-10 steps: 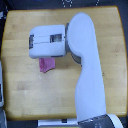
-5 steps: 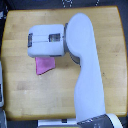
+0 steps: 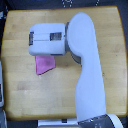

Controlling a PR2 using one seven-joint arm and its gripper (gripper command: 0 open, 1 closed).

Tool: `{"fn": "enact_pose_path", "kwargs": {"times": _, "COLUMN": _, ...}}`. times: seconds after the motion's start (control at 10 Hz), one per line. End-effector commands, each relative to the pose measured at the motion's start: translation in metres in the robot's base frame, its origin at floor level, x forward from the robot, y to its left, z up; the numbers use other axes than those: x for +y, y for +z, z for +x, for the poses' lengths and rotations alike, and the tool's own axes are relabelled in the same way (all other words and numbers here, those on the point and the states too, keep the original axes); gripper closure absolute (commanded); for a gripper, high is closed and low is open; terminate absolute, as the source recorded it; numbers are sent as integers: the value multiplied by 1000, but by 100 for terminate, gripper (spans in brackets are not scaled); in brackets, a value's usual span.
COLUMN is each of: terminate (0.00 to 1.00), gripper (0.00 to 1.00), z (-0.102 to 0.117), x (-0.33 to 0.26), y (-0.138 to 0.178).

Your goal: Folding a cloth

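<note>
The pink cloth [image 3: 44, 64] lies on the wooden tabletop [image 3: 20, 95], left of centre. Its upper edge is hidden under my white arm. The visible part is a small, uneven, roughly four-sided patch. My gripper [image 3: 33, 42] is at the left end of the boxy white wrist section, just above and left of the cloth. I see it from above and its fingers do not show clearly, so I cannot tell whether it is open or shut, or whether it holds the cloth.
My thick white upper arm [image 3: 87, 75] runs from the bottom right up across the table's middle and hides what is beneath it. A pale object [image 3: 1, 85] sits off the table's left edge. Dark fittings show at the top edge [image 3: 67, 4].
More of the pink cloth shows below the wrist than a second ago, and its patch looks wider. The arm has barely shifted.
</note>
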Motion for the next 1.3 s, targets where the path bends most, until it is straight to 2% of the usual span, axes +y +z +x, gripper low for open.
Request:
{"fn": "enact_pose_path", "kwargs": {"times": 0.0, "terminate": 0, "gripper": 0, "z": 32, "x": -36, "y": 33}}
{"fn": "enact_pose_path", "kwargs": {"times": 0.6, "terminate": 0, "gripper": 0, "z": 59, "x": -104, "y": 101}}
{"fn": "enact_pose_path", "kwargs": {"times": 0.7, "terminate": 0, "gripper": 0, "z": 63, "x": -121, "y": 120}}
{"fn": "enact_pose_path", "kwargs": {"times": 0.9, "terminate": 0, "gripper": 0, "z": 75, "x": -143, "y": 135}}
{"fn": "enact_pose_path", "kwargs": {"times": 1.2, "terminate": 0, "gripper": 0, "z": 77, "x": -198, "y": 162}}
